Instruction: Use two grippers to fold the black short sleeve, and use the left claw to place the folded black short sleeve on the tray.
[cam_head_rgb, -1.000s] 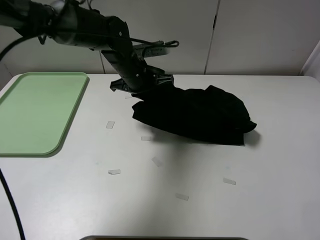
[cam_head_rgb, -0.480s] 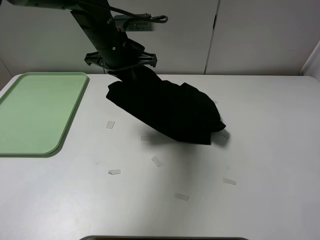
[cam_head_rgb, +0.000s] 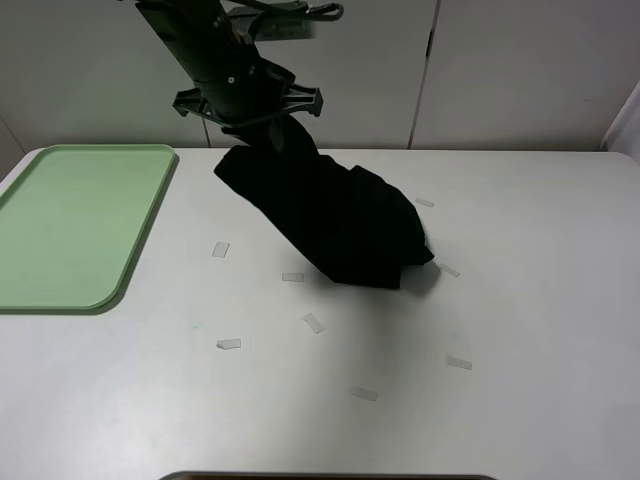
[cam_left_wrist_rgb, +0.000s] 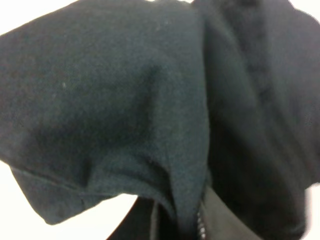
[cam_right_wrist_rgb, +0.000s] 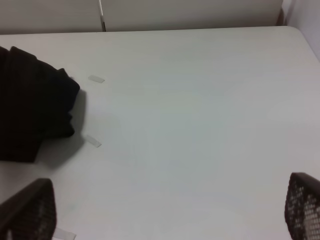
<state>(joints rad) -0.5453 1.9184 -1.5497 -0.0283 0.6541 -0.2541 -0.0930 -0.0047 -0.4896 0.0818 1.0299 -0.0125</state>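
The folded black short sleeve (cam_head_rgb: 335, 215) hangs as a dark bundle from my left gripper (cam_head_rgb: 262, 132), which is shut on its upper end above the back of the table. The bundle's lower end still rests on the table. It fills the left wrist view (cam_left_wrist_rgb: 125, 100), with the fingertips showing at the bottom edge. The light-green tray (cam_head_rgb: 70, 225) lies at the left and holds nothing. My right gripper (cam_right_wrist_rgb: 165, 207) is open and empty, with its fingertips (cam_right_wrist_rgb: 30, 210) wide apart over bare table. The shirt's edge (cam_right_wrist_rgb: 30, 105) shows beyond it. The right gripper is out of the exterior view.
Several small pale tape strips lie on the white table, such as one (cam_head_rgb: 220, 249) near the tray, one (cam_head_rgb: 315, 322) in the middle and one (cam_head_rgb: 459, 362) at the right. White wall panels stand behind the table.
My left gripper has risen and drawn the shirt leftward. The bundle has gone from being partly lifted to hanging steeply, with its right end dragged left.
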